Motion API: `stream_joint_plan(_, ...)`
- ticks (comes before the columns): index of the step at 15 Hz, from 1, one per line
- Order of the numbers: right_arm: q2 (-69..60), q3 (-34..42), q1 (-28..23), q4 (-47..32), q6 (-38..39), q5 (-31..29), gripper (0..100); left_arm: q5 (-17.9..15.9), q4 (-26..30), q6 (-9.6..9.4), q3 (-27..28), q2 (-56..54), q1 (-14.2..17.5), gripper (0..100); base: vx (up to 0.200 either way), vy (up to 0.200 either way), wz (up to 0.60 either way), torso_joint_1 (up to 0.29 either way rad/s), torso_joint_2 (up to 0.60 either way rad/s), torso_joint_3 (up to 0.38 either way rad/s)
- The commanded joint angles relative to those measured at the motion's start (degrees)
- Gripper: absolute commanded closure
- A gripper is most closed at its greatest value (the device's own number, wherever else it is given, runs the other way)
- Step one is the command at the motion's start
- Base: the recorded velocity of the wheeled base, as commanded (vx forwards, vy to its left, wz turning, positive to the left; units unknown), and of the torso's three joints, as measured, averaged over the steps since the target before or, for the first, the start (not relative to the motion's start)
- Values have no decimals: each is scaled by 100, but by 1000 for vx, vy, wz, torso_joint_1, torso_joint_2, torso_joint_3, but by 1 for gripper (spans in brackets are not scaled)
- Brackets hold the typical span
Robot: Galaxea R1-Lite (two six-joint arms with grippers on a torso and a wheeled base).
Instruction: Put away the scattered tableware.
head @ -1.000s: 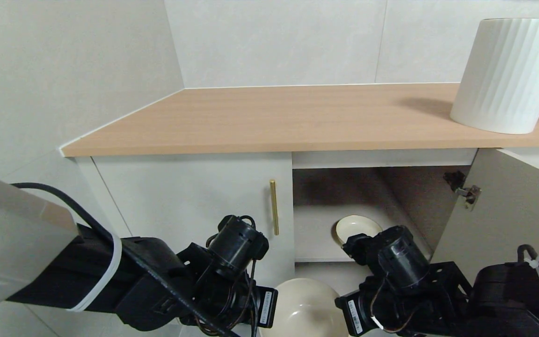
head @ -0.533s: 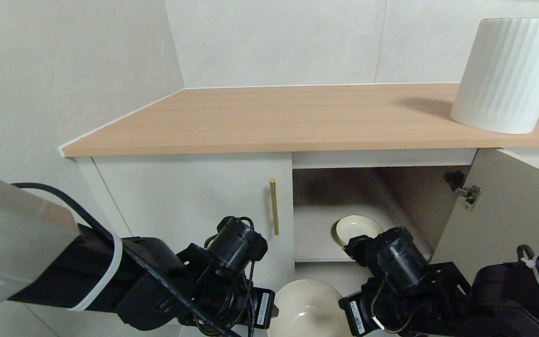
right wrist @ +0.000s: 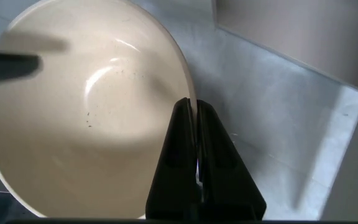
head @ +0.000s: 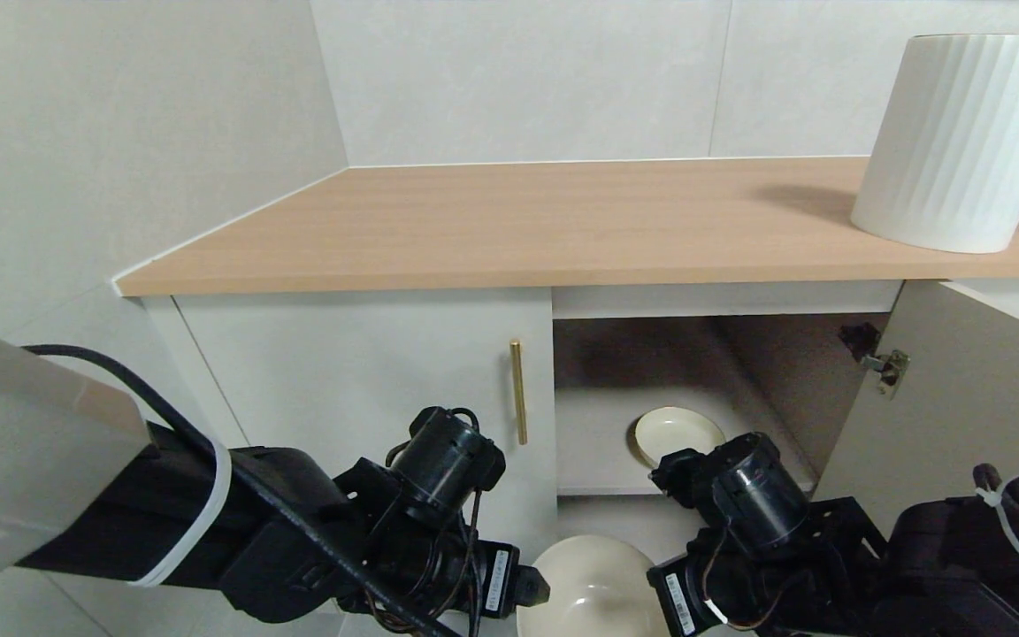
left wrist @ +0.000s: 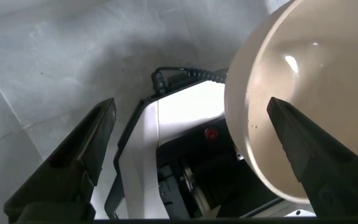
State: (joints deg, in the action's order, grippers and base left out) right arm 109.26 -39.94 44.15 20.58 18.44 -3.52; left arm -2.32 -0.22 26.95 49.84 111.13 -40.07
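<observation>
A cream bowl [head: 589, 593] hangs low in front of the cabinet, between my two arms. My right gripper [right wrist: 196, 155] is shut on its rim, one finger inside and one outside the bowl [right wrist: 86, 112]. My left gripper [left wrist: 191, 162] stands open just left of it, and the bowl [left wrist: 303, 93] lies against the inner side of one finger [left wrist: 316, 162] without being clamped. A second cream dish [head: 676, 432] rests on the floor of the open cabinet compartment [head: 598, 442].
The cabinet's right door [head: 961, 398] stands swung open; the left door with a gold handle [head: 518, 391] is closed. On the wooden countertop [head: 509, 221] a white ribbed container [head: 961, 141] stands at the right. Tiled walls close off the left and back.
The bowl has shifted slightly right and lower with my right gripper. My left gripper's fingertip now shows at the bowl's left edge.
</observation>
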Motion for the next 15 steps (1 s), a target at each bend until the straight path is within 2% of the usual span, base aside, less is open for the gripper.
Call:
stream_joint_plan(1,271,-14,-38,-45,-60,-333,100,-6,-13,3,0,-4,-1,0,0,0,0,0,0,0)
stream_joint_plan(2,394,-58,-144,-98,-69,-571,100,-6,-13,3,0,-21,-1,0,0,0,0,0,0,0)
stream_joint_plan(6,394,-164,-733,-98,-51,-606,100,56,-13,3,0,-39,-1,0,0,0,0,0,0,0)
stream_joint_plan(8,508,-427,-1295,-45,72,-729,100,73,-13,12,0,-48,-1,0,0,0,0,0,0,0)
stream_joint_plan(10,631,-709,-1647,-19,406,-799,100,73,-13,12,0,-56,-1,0,0,0,0,0,0,0)
stream_joint_plan(15,886,-1333,-2069,-19,1267,-1019,100,82,-13,12,0,-83,-1,0,0,0,0,0,0,0)
